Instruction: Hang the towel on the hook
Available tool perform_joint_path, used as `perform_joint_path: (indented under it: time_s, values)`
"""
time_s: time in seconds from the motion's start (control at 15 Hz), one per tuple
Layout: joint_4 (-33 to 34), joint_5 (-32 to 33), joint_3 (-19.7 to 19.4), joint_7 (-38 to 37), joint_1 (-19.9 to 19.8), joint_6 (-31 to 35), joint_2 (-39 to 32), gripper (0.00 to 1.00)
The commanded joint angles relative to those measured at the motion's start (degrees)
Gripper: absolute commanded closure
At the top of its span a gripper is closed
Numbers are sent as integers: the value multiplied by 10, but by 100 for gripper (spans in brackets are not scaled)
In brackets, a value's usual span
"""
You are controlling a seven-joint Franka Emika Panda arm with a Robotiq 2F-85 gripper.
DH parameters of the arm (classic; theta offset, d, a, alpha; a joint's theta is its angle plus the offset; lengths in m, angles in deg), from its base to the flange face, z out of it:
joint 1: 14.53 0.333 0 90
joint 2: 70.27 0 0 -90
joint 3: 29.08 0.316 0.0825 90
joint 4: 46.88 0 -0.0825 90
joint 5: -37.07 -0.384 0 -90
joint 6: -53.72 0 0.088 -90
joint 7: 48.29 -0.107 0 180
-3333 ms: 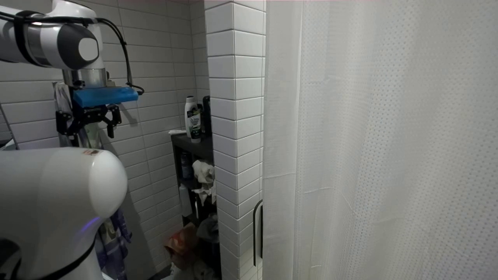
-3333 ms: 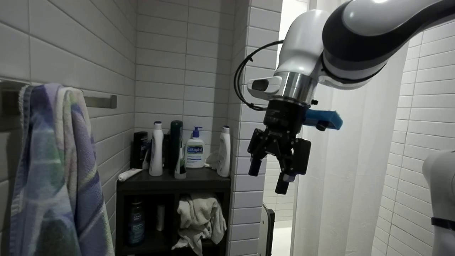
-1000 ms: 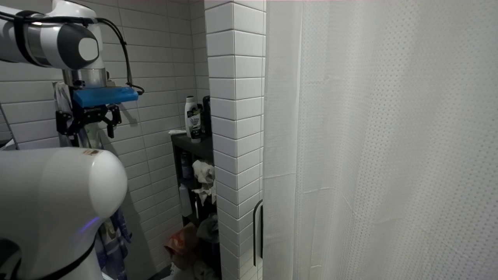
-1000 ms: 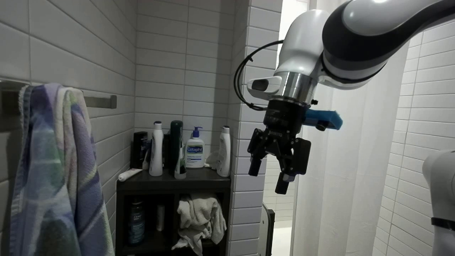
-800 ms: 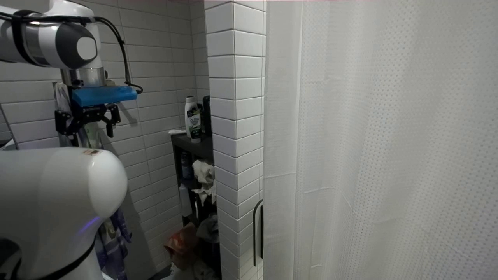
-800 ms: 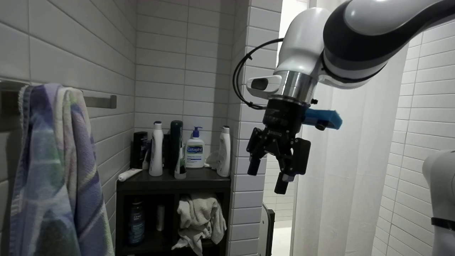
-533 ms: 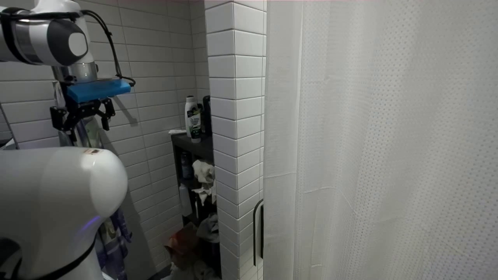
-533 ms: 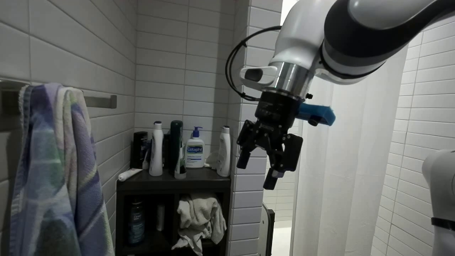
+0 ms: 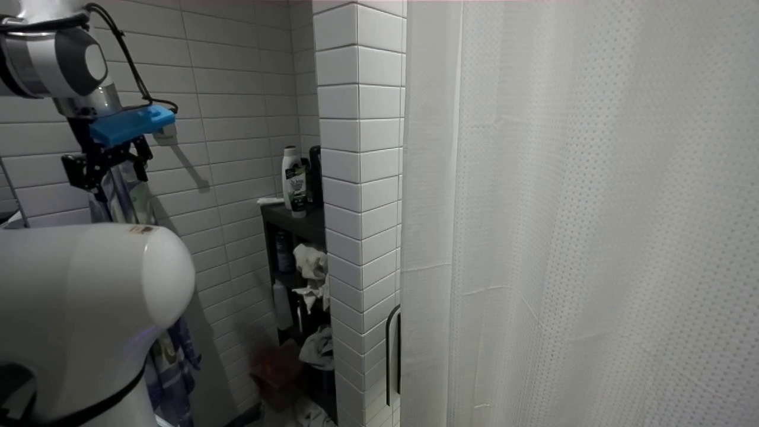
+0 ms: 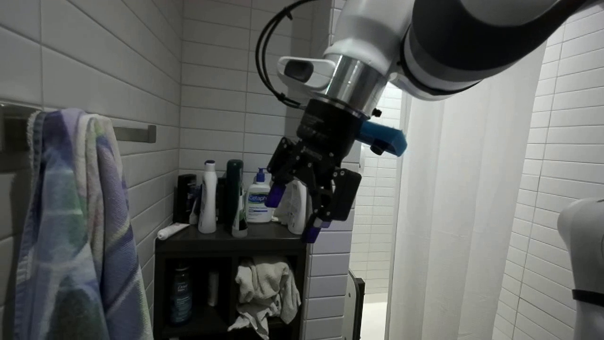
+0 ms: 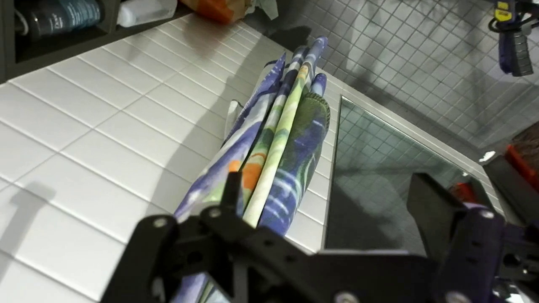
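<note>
At the far left of an exterior view, the towel point(image 10: 85, 226), blue and violet with green patches, hangs in long folds over a metal bar point(image 10: 137, 134) on the tiled wall point(image 10: 89, 71). Next comes a dark shelf point(image 10: 231, 245): a pale tube point(image 10: 172, 231) lies at the left end of its top, several bottles point(image 10: 207, 203) stand upright there, and a whitish cloth point(image 10: 266, 288) spills from its right-hand compartment point(image 10: 293, 268). In front of the shelf's right end, near mid-frame, the pincer point(image 10: 292, 215) slants down toward the lower left, its jaws spread wide with nothing between them, well clear of the towel. A white curtain point(image 10: 453, 212) hangs right of it, and a white part of the robot point(image 10: 585, 255) shows at the right edge. In the wrist view, the towel runs up the middle, one finger point(image 11: 231, 193) overlapping it, with a glassy panel point(image 11: 366, 185) to its right.
</note>
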Motion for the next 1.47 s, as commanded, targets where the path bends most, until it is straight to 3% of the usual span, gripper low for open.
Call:
perform_joint_path:
  time_s: [0.0, 0.33, 0.87, 1.4]
  values:
    - [51, 30, 14, 6, 10, 31, -51, 0]
    - [99, 69, 44, -16, 4, 72, -88, 0]
    - [135, 174, 104, -239, -52, 173, -127, 0]
    - [166, 210, 123, -338, -83, 212, -177, 0]
